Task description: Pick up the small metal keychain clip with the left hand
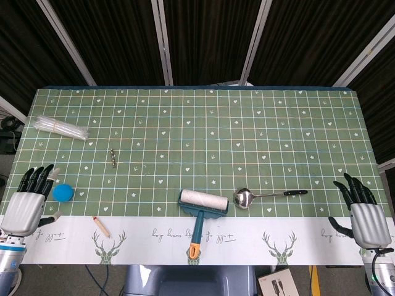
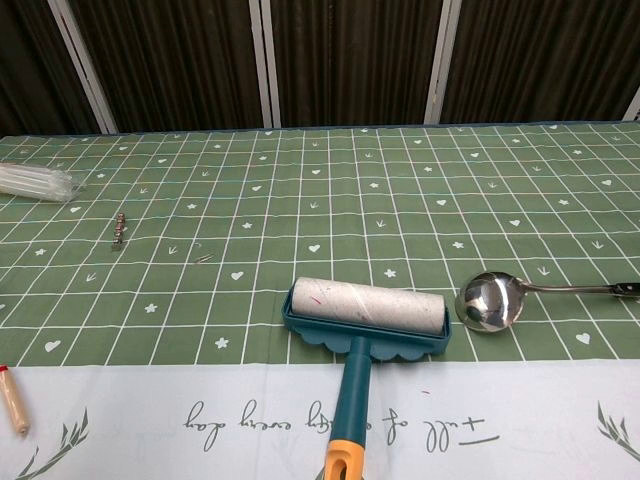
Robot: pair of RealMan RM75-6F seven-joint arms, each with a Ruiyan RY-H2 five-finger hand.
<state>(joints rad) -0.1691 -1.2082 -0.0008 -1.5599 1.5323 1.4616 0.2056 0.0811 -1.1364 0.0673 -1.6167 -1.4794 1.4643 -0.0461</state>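
1. Keychain clip [image 1: 113, 158] lies flat on the green cloth, left part of table, far of the blue ball [image 1: 63, 193] and near-right of the plastic bag [image 1: 60, 127].
2. Left hand [image 1: 28, 201] at near-left edge, fingers spread, holding nothing. Right hand [image 1: 363, 213] at near-right, same.
3. Reach: go far-right past ball w/o nudging it; come down from above, pinch the clip's thin body.
4. Chest view shows clip in closer detail, no hands; head view gives both hands + ball.
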